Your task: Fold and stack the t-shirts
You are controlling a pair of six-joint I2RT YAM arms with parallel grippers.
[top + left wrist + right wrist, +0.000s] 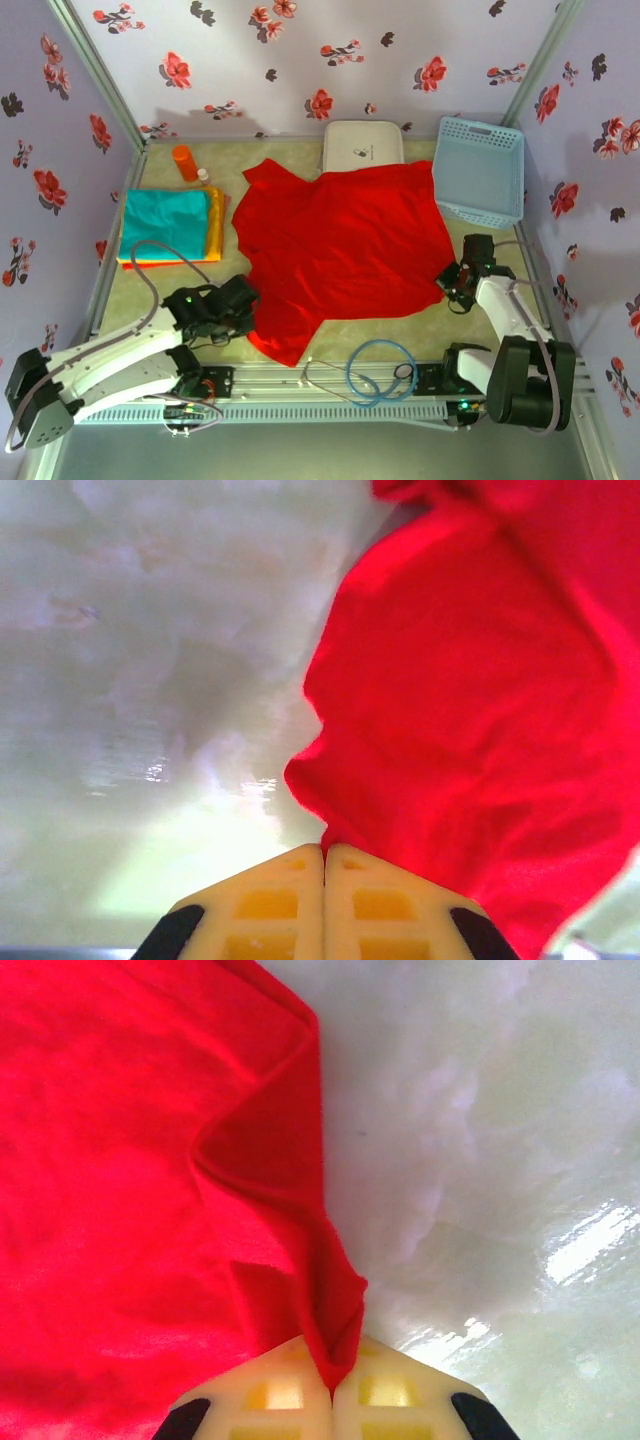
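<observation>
A large bright red t-shirt lies spread across the middle of the table. My left gripper is shut on its left edge; in the left wrist view the red t-shirt runs into the closed fingertips. My right gripper is shut on the shirt's right edge, and a pinched fold of red t-shirt sits between its cream fingers. Folded teal t-shirt tops a stack over yellow and orange t-shirts at the left.
A white rounded case sits at the back, partly under the red shirt. A light blue lattice basket stands back right. An orange bottle lies back left. A blue stethoscope lies looped at the near rail.
</observation>
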